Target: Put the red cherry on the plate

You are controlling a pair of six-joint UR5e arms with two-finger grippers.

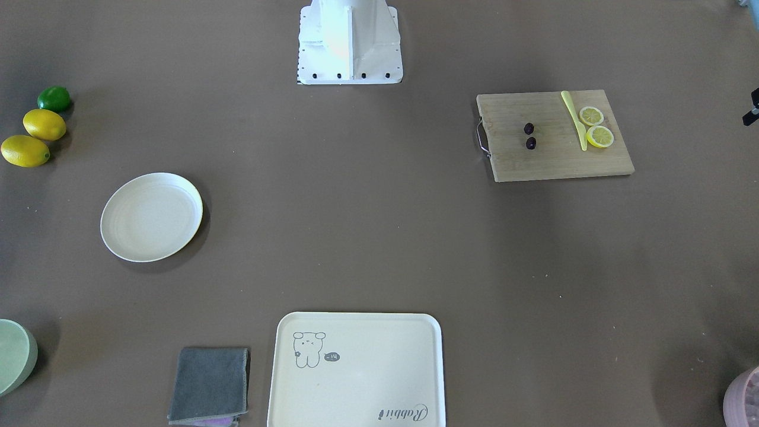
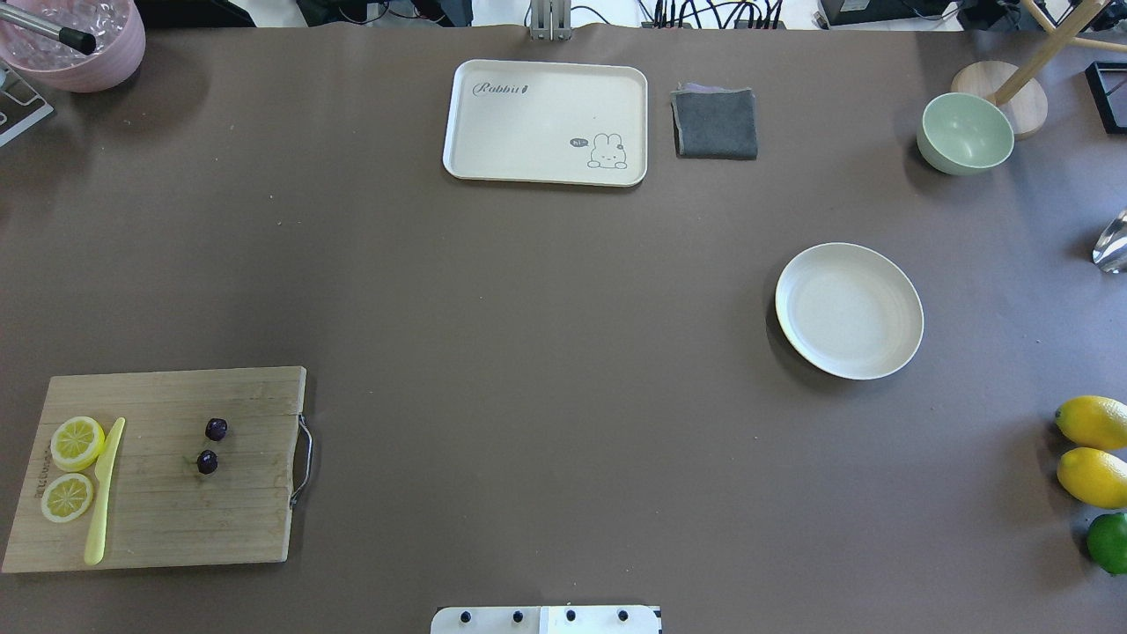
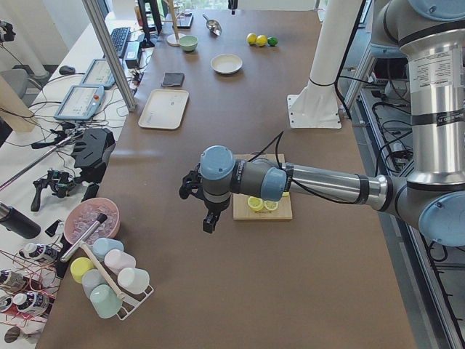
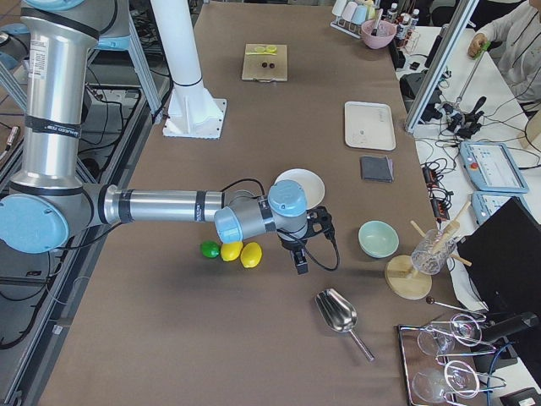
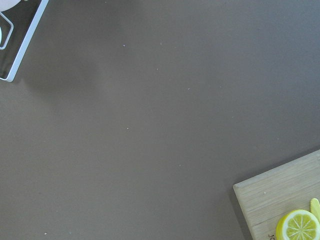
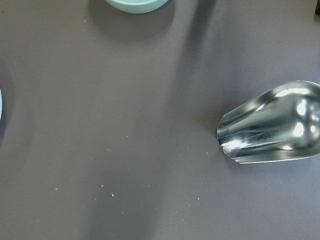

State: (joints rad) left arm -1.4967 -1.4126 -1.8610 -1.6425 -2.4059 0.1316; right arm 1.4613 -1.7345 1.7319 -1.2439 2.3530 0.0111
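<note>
On cutting board (image 2: 176,519), red cherry (image 2: 216,430)

Left arm (image 3: 327,185) and right arm (image 4: 161,205): silver tubes, pale blue joint caps (image 3: 217,163), black cables (image 3: 275,142). White column (image 3: 330,51) on white bolted base plate (image 1: 350,71).

Robotics lab indicated: teach pendants (image 3: 78,102), a keyboard (image 3: 120,38) and loose cables (image 3: 36,138) are laid out beside the brown-covered desk (image 3: 240,291); an aluminium post (image 3: 111,54) is mounted at its edge.
</note>
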